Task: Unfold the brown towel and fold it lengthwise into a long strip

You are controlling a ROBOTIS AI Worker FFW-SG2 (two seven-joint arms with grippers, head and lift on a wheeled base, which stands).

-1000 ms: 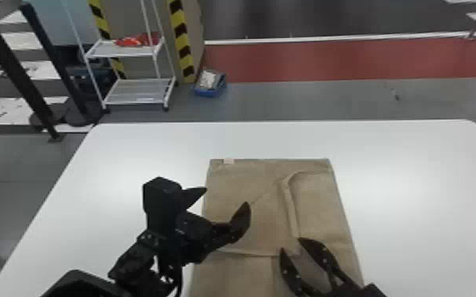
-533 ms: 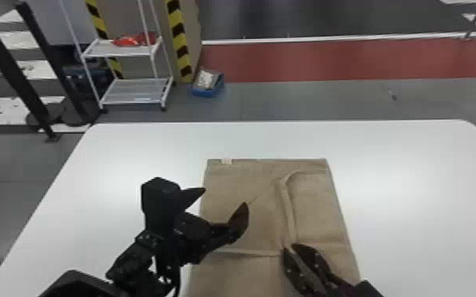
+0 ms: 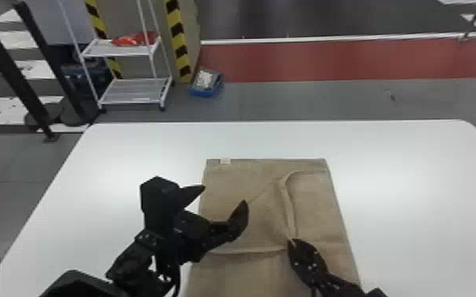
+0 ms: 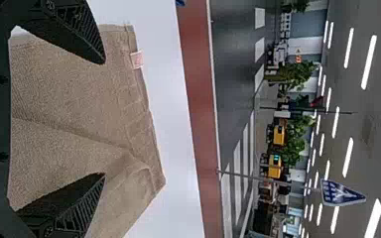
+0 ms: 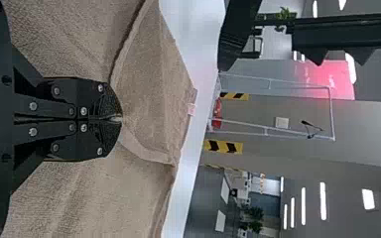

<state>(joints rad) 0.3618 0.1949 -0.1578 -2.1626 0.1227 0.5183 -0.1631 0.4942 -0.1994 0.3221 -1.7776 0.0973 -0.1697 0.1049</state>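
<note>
The right tool (image 3: pixel 291 241) closes, pinching the brown towel (image 3: pixel 314 209) at an inner fold; unfolding can likely begin. The left tool (image 3: pixel 225 193) gapes wide.

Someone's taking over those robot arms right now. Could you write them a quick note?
Left gripper: open, over the brown towel's left side.
Right gripper: shut on a raised fold of the towel.
Towel: spread broad on the white table, creased.
Done: right grip taken; whether it's fully unfolded, I can't tell.
To do: probably finish opening it, then fold lengthwise into a strip.
</note>
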